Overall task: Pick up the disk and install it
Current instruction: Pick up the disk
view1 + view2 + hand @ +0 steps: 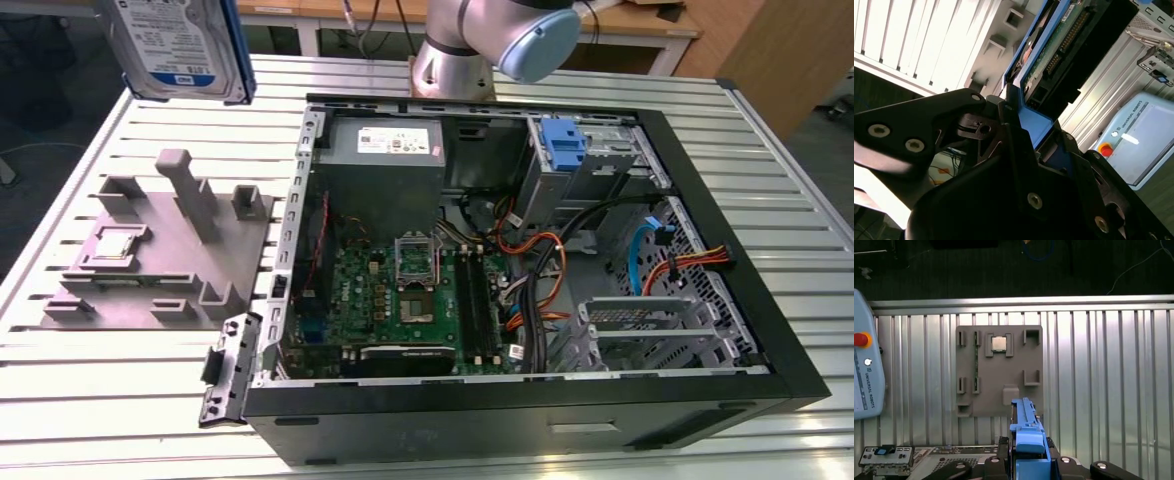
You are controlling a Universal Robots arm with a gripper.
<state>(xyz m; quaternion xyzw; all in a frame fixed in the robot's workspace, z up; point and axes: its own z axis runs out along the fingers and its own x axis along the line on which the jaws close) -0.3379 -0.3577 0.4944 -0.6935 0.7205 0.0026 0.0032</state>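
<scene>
Gripping the disk (180, 45) by its blue plastic carrier frame, the pincer (1026, 132) has its black jaws pressed against the frame from both sides, as the second wrist view shows. The disk hangs upright in the air, high above the bench (94, 400). It is toward the exterior view's left and well apart from the computer case (534, 425). It is a flat silver rectangle, with a white-and-blue label on one face and a green circuit board with a row of connector pins on the other.

I judge that carrying the disk is the step in hand. To do it well, the grip should sit on the tough plastic frame rather than the bare board. The slab should be held square so it neither swings nor slips. Its path should pass above the case's hard sheet-metal rim and the loose orange and black cables (547, 270).

Below the disk lies a matte grey fixture plate (999, 390) with blocky posts and slots. A small square metal-topped chip (999, 343) sits in one recess. The bench beneath is made of ribbed, shiny aluminium slats. Farther off, the open black case shows a green motherboard (400, 290), a grey power-supply box (387, 145) and a perforated silver drive cage (641, 325).
</scene>
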